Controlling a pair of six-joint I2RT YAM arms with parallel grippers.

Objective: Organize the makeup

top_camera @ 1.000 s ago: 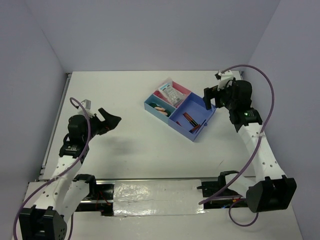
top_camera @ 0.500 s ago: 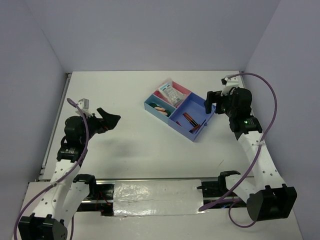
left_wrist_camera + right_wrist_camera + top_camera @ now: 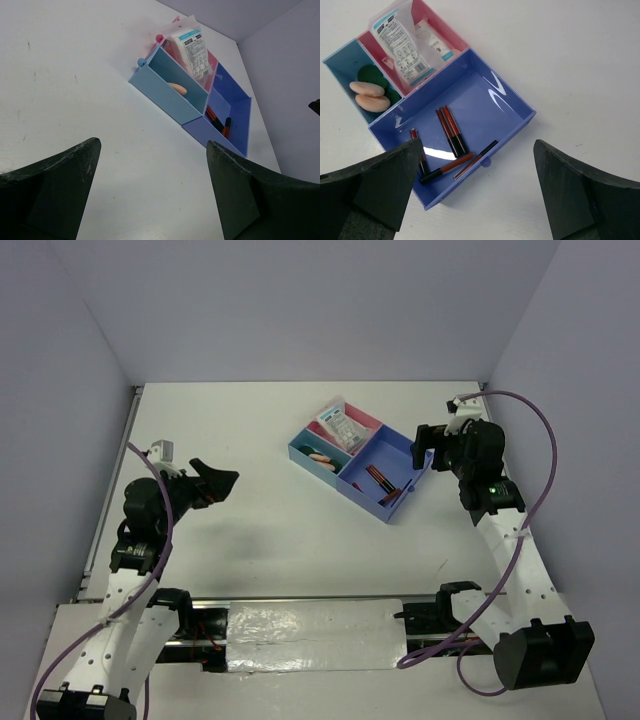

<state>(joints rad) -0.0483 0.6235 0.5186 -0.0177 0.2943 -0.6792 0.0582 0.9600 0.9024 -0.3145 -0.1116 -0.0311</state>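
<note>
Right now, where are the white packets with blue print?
Right wrist view, upper left: the white packets lie in the pink compartment of the tray, beside the light-blue compartment holding the discs.

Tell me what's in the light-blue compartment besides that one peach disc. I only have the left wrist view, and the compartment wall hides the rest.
Observer: The right wrist view shows two peach discs in there, lying next to dark green discs.
Operator: Is the right arm carrying anything?
Observer: No. The right end effector is open and empty. It faces the blue compartment of the tray, where the red-and-black sticks lie.
</note>
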